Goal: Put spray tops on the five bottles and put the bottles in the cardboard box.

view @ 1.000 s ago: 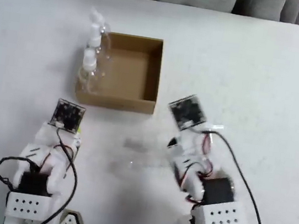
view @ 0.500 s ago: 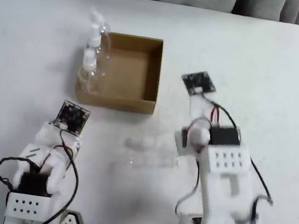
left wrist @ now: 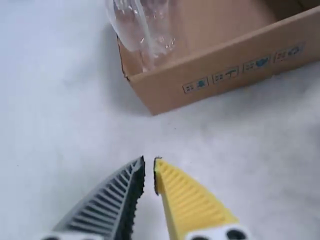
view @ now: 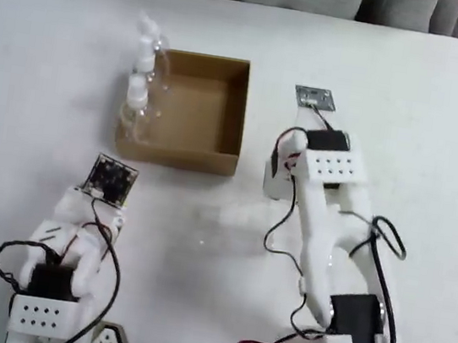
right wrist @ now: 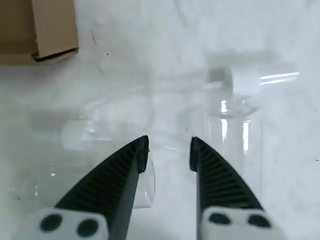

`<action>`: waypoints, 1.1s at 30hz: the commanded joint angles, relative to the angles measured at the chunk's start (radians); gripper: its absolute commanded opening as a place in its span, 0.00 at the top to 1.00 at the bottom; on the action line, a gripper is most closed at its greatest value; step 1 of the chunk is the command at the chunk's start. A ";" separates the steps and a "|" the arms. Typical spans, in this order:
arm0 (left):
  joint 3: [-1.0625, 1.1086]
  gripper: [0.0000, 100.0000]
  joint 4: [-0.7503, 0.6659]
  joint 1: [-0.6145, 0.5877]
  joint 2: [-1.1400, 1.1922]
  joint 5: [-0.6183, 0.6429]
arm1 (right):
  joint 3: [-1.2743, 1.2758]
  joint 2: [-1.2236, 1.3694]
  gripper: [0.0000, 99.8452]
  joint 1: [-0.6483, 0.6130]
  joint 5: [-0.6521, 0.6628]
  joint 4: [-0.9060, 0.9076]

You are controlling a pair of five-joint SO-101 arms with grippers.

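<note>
Hovering my right gripper [right wrist: 167, 147] over two clear bottles lying on the table [view: 444, 99], so I'd say I'm at the pick-up part for the next one. Jaws are partway open, nothing between them yet.

The first bottle [right wrist: 232, 125] sits just off one finger, with a white bit at its neck. Can't tell if that's a spray top or just the bare neck. The second bottle [right wrist: 75, 140] lies off the opposite finger and is really hard to make out against the white surface. Both are on the arms' side of the cardboard box [view: 235, 113], near one corner, not in it.

My left gripper [left wrist: 150, 170] is pinched nearly closed and empty, parked low over the table near the box's other near corner. The finished bottles [view: 142, 82] with white spray tops are bunched along the box's left side, and at least one is clearly inside.

Next move as I see it: commit to one bottle, centre the jaws on its body, and drop lower before closing. Clear plastic probably rolls and slips, so a sloppy pinch could squirt it into its neighbour.
</note>
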 commanded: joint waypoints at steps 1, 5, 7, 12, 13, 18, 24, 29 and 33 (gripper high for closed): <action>-0.005 0.95 0.002 0.002 -0.015 -0.009 | -0.052 0.019 0.87 0.033 -0.011 0.015; -0.005 0.95 0.002 0.001 -0.015 -0.009 | -0.020 0.039 0.97 0.085 0.000 0.013; -0.005 0.95 0.002 0.001 -0.015 -0.009 | -0.018 0.041 0.99 0.110 0.002 0.013; -0.005 0.95 0.002 -0.004 -0.015 -0.009 | -0.002 0.050 0.98 0.179 0.031 0.015; -0.005 0.95 0.002 -0.004 -0.015 -0.009 | 0.006 0.047 0.98 0.191 0.055 0.015; -0.005 0.95 0.002 -0.002 -0.015 -0.009 | 0.040 0.041 0.98 0.194 0.086 0.027; -0.005 0.95 0.002 -0.004 -0.015 -0.011 | 0.089 0.047 0.98 0.120 0.086 0.036; -0.005 0.95 0.002 -0.004 -0.015 -0.011 | 0.094 0.050 0.98 0.186 0.086 -0.007; -0.005 0.95 0.002 -0.004 -0.015 -0.011 | 0.091 0.051 0.98 0.260 0.086 -0.036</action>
